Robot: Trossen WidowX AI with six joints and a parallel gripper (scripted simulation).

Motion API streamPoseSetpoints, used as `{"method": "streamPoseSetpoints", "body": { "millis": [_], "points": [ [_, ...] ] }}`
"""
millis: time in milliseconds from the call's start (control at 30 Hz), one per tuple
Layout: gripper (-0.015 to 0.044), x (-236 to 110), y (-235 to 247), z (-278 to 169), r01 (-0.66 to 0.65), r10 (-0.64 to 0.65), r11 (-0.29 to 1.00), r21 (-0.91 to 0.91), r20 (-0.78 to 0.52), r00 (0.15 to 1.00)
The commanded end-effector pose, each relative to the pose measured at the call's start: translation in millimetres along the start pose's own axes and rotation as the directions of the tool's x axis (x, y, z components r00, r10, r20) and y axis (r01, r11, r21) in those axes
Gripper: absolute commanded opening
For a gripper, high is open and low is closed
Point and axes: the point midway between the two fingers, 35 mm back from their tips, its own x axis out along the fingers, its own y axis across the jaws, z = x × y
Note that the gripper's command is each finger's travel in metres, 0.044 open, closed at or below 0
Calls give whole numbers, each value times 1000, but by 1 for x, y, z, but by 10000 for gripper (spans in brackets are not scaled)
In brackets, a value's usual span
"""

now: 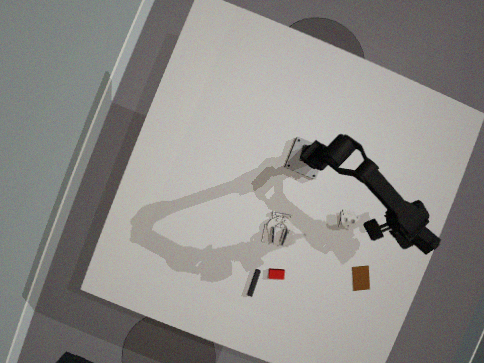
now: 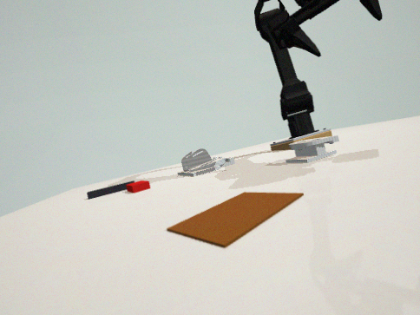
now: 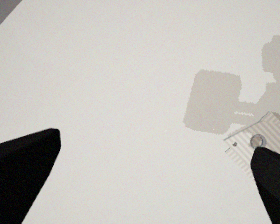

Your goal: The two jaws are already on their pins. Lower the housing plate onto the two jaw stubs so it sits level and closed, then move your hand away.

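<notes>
The pale grey housing plate (image 1: pixel 348 219) (image 2: pixel 316 140) (image 3: pixel 267 130), with round holes, appears raised on a grey block above a lower plate, apart from the jaw assembly. The two jaws (image 1: pixel 278 236) (image 2: pixel 197 160) stand on their flat base (image 2: pixel 204 170), with nothing seen lying over them; their pins and stubs are too small to make out. My gripper (image 2: pixel 350 36) (image 3: pixel 156 147) is open and empty, high above the table. In the wrist view its right finger overlaps part of the housing plate; the jaws are out of that view.
A red block (image 1: pixel 276 274) (image 2: pixel 139 187) and a black bar (image 1: pixel 254 282) (image 2: pixel 110 190) lie beyond the jaws from the arm base. A brown rectangle (image 1: pixel 361 278) (image 2: pixel 239 217) lies flat. The arm's base plate (image 1: pixel 295 157) is on the white table (image 1: pixel 210 75).
</notes>
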Motion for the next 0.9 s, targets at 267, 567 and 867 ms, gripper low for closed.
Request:
{"method": "streamPoseSetpoints", "body": {
  "millis": [267, 567, 867],
  "points": [
    [440, 26, -47, -10, 187, -146, 932, 310, -153, 977],
    [440, 39, -81, -22, 343, -229, 799, 493, -278, 933],
    [440, 43, -93, -27, 402, -255, 733, 549, -326, 910]
  ]
}}
